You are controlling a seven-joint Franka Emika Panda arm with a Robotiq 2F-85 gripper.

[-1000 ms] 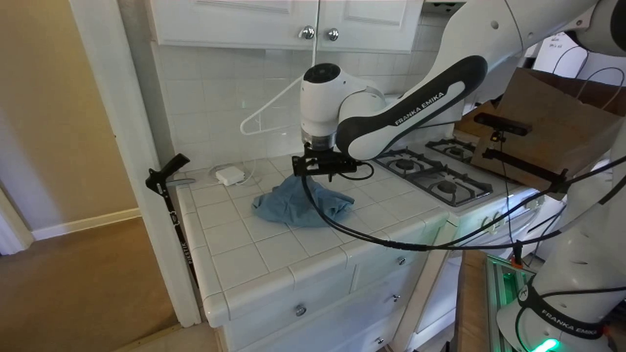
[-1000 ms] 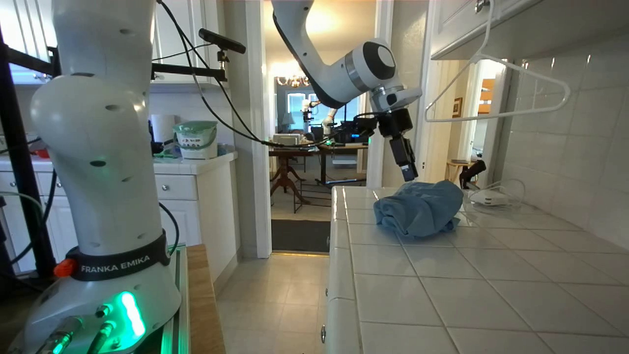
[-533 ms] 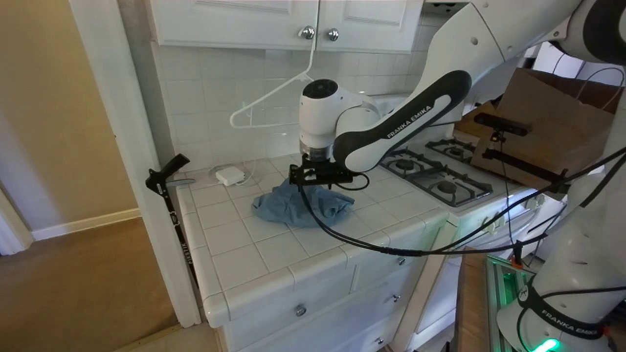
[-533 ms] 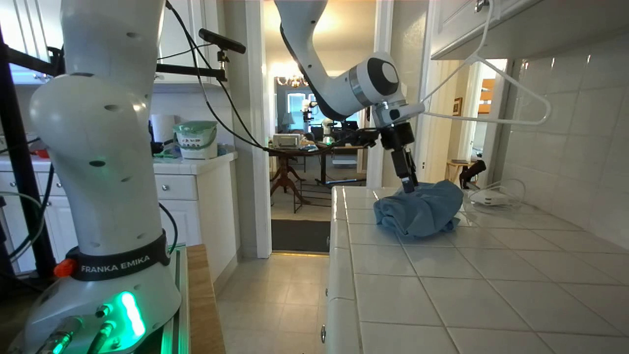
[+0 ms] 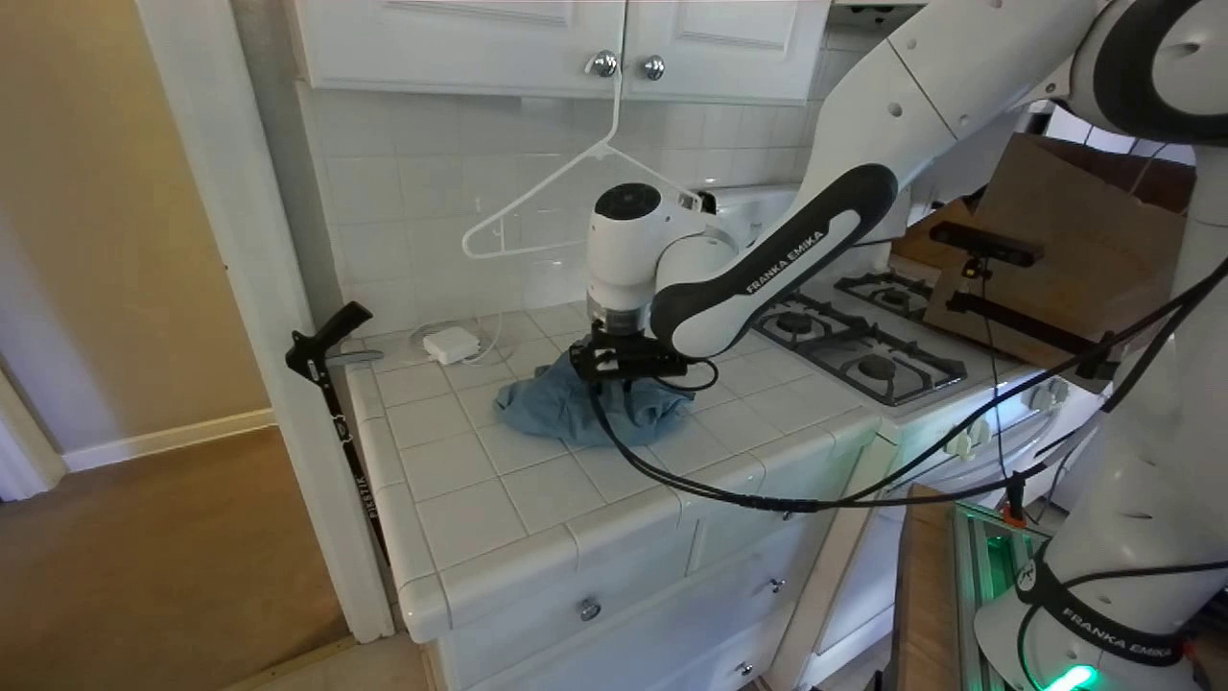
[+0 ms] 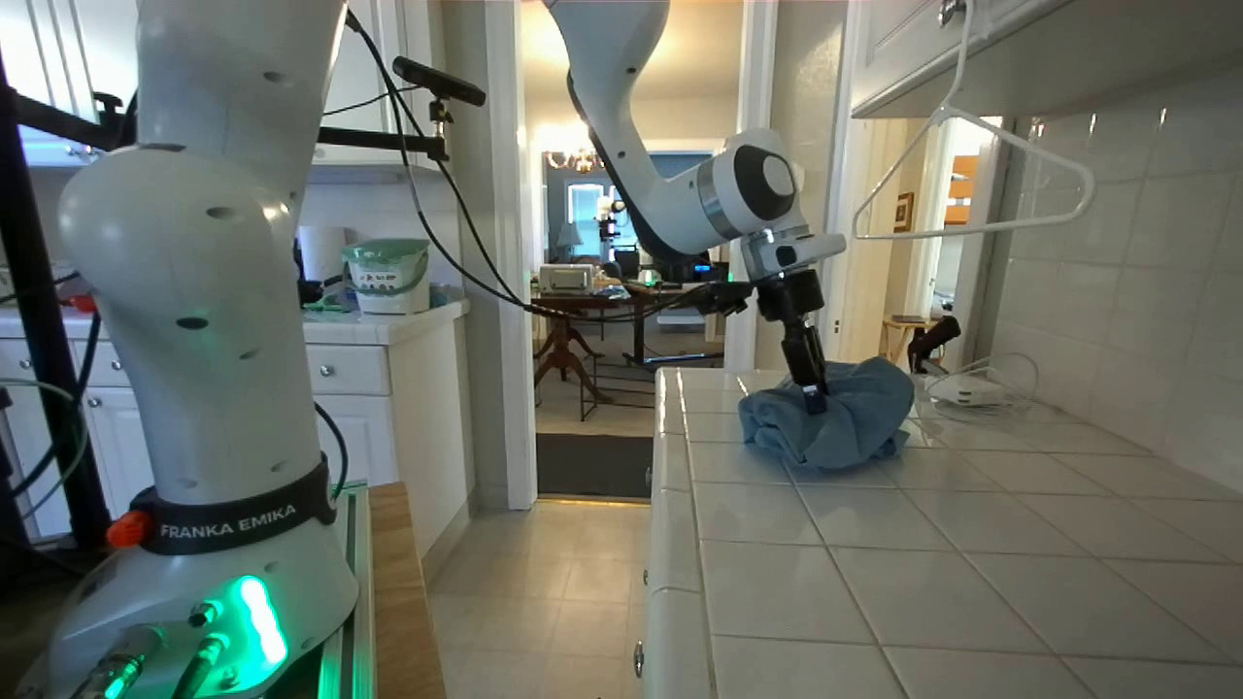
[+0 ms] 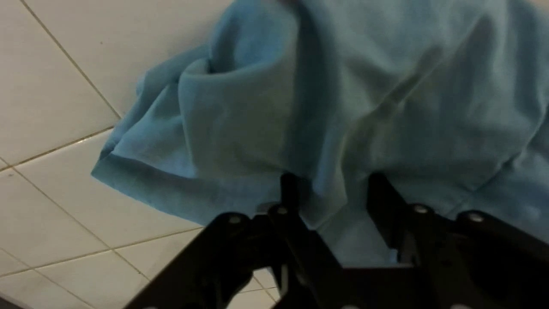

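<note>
A crumpled blue cloth (image 5: 537,408) lies in a heap on the white tiled counter (image 5: 470,504). In both exterior views my gripper (image 6: 814,400) points down into the near side of the heap, its tips touching or sunk in the fabric. Seen from the wrist, the gripper (image 7: 333,180) has its two black fingers (image 7: 290,191) standing apart. Folds of the cloth (image 7: 244,124) rise in the gap between them, and fabric shows on either side of that gap. Whether the pads press on the folds is hard to see in the dark, blurred picture.
A white hanger (image 5: 537,202) hangs from a cabinet knob (image 5: 602,64) close to the arm. A white box with a cord (image 5: 451,344) sits behind the cloth. The gas stove (image 5: 875,367) adjoins the counter; a black grabber (image 5: 326,345) leans at its end.
My gripper has come down from just above the cloth into its folds. The heap has stayed in its place. The hanger has swung a little.
</note>
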